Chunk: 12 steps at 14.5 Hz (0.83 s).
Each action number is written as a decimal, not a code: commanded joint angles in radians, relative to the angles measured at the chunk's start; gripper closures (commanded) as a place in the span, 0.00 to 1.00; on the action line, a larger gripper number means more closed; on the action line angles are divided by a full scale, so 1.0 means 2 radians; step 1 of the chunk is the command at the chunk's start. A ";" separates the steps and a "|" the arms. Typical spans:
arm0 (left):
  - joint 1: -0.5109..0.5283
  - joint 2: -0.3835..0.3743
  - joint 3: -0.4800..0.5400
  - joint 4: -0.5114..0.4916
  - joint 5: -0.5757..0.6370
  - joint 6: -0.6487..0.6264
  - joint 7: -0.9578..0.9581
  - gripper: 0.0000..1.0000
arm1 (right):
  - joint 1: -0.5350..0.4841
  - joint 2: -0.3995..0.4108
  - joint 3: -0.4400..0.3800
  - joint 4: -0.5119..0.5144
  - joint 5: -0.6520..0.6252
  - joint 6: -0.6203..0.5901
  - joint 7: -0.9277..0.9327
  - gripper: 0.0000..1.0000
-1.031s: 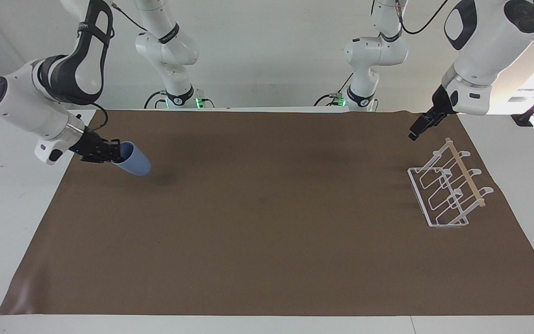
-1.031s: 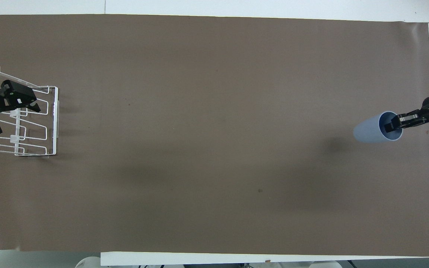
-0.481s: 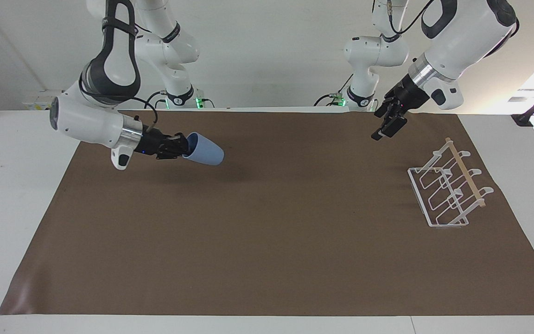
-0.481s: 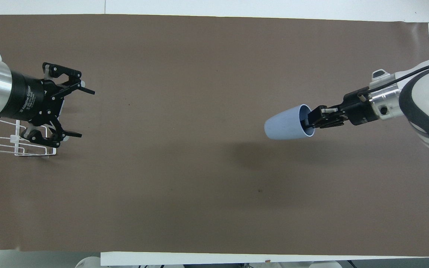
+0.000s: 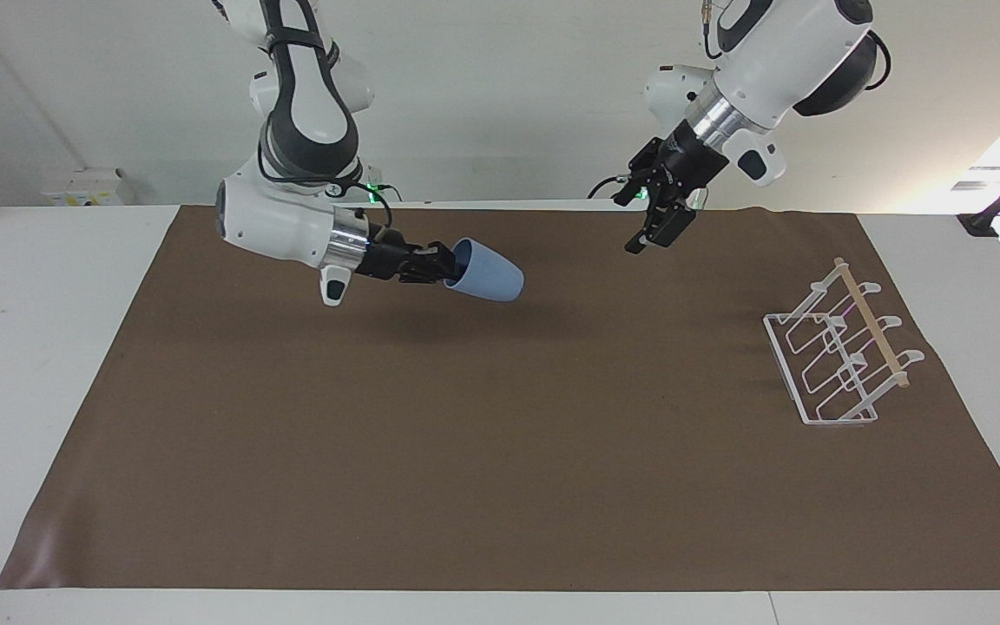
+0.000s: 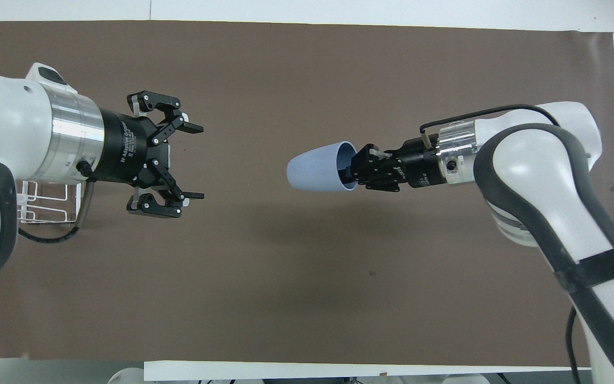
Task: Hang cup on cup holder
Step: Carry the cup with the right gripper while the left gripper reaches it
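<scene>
Over the brown mat [image 5: 500, 451], mid-table, nothing stood between your two grippers: the right gripper [image 6: 357, 172] pinched the cup [image 6: 317, 173] by its rim, held sideways in the air, base pointing at the left gripper [image 6: 192, 161], whose fingers were spread wide, well apart from it. The cup holder [image 5: 838, 356] sat at the left arm's end of the table near the mat edge, with bare mat around it.

You've got two glossy white arms w/ dark grey joint panels, brushed-silver wrist rings, black linkage end effectors: left end effector [image 6: 192, 161], right end effector [image 6: 363, 170]. Thin black cable loops at each wrist; white lettering on left's black collar.
</scene>
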 commanded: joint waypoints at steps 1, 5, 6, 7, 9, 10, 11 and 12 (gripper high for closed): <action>-0.032 0.009 0.005 -0.033 -0.021 0.060 -0.014 0.00 | 0.031 -0.016 -0.003 -0.016 0.043 0.033 0.019 1.00; -0.051 0.041 0.005 -0.037 -0.025 0.102 -0.028 0.00 | 0.066 -0.014 -0.003 -0.016 0.081 0.070 0.027 1.00; -0.054 0.049 0.006 -0.037 -0.025 0.109 -0.029 0.00 | 0.071 -0.014 -0.003 -0.016 0.082 0.077 0.027 1.00; -0.065 0.058 0.006 -0.038 -0.025 0.128 -0.039 0.00 | 0.075 -0.014 -0.003 -0.016 0.082 0.080 0.028 1.00; -0.070 0.061 0.006 -0.039 -0.022 0.138 -0.046 0.53 | 0.076 -0.014 -0.003 -0.015 0.082 0.080 0.028 1.00; -0.075 0.062 0.006 -0.039 -0.008 0.132 -0.015 0.99 | 0.076 -0.014 -0.003 -0.015 0.082 0.080 0.028 1.00; -0.076 0.061 0.005 -0.040 -0.007 0.129 0.003 1.00 | 0.076 -0.013 -0.003 -0.015 0.082 0.080 0.028 1.00; -0.074 0.061 0.004 -0.038 -0.007 0.125 0.003 1.00 | 0.076 -0.013 -0.003 -0.014 0.083 0.081 0.028 1.00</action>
